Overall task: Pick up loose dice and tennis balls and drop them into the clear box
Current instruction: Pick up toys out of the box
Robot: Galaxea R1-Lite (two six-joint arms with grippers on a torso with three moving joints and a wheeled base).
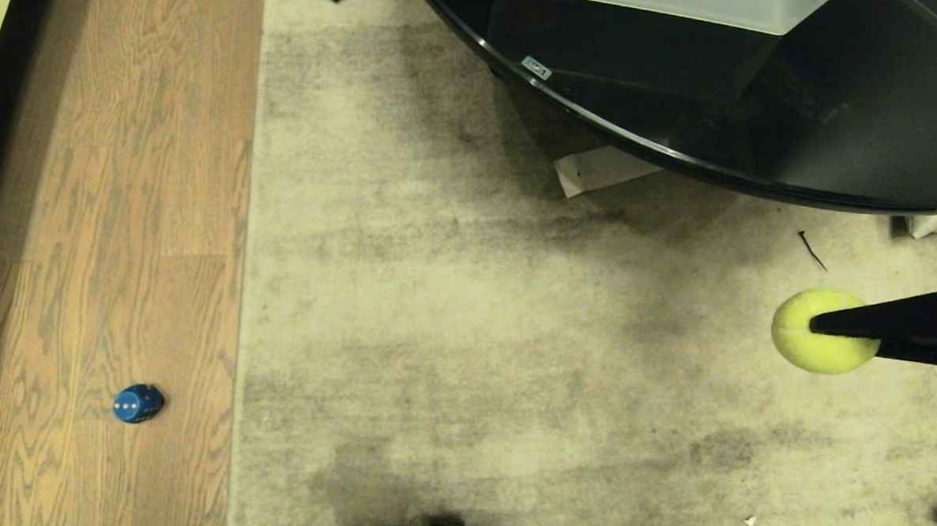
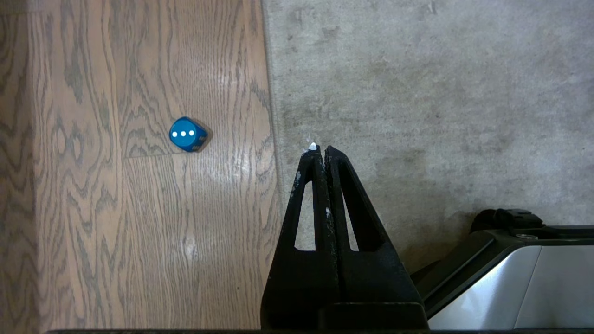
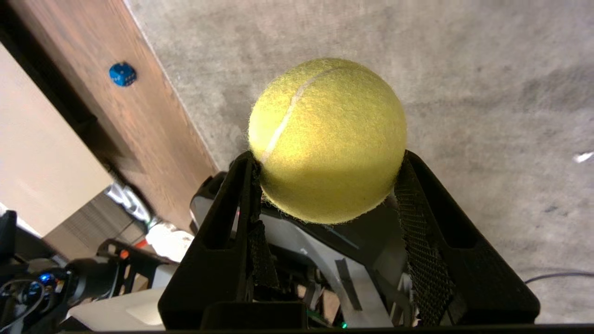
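Note:
A yellow-green tennis ball (image 1: 820,356) hangs above the grey rug at the right edge of the head view, with my right gripper (image 1: 821,332) shut on it. In the right wrist view the ball (image 3: 327,139) sits between the two pads of that gripper (image 3: 327,157), near their tips. A blue die (image 1: 137,403) with white pips lies on the wooden floor at the far left, also in the wrist views (image 2: 187,134) (image 3: 122,74). The clear box (image 1: 685,8) stands on the black table at the top, partly cut off. My left gripper (image 2: 322,149) is shut and empty, parked over the rug's edge.
A round black glossy table (image 1: 838,129) fills the upper right, overhanging the rug. A white paper slip (image 1: 599,170) lies under its rim. The rug meets the wood floor along a straight line at the left. My own base (image 2: 510,278) shows near the left gripper.

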